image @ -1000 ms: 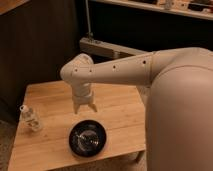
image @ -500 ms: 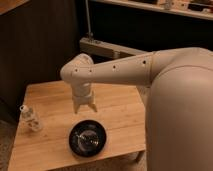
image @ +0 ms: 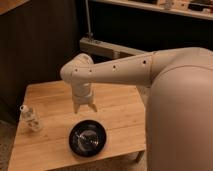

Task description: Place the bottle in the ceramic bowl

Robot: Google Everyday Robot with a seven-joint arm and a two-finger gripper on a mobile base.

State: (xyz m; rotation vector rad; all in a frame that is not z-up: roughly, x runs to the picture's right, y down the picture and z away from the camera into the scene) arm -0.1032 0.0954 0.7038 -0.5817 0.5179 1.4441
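Arm (image: 170, 100): the white shell fills the right half of the view and hides the table's right edge. The forearm runs left to a rounded wrist above the table's middle.

Table (image: 120, 115): pale wood, rectangular, standing in front of a dark wall (image: 40, 45).

Behind the table, a grey horizontal bar (image: 107, 48) has a thin upright pole (image: 88, 20) rising from its left end. The forearm crosses in front of the bar's right end.

Ceramic bowl (image: 75, 135): glossy black with a bright centre, upright on the table near the front edge. Only reflections show inside it.

Gripper (image: 85, 108): points straight down from the wrist, above the wood just behind the bowl's rear rim and apart from it. The two short fingers look spread with only table showing between them, so released and grasping nothing. The tips are small here, so this reading is fair but not certain.

Bottle (image: 30, 119): clear with a pale cap, standing upright near the table's left edge. It is outside the bowl, well apart from the gripper, with bare wood between bottle and bowl.
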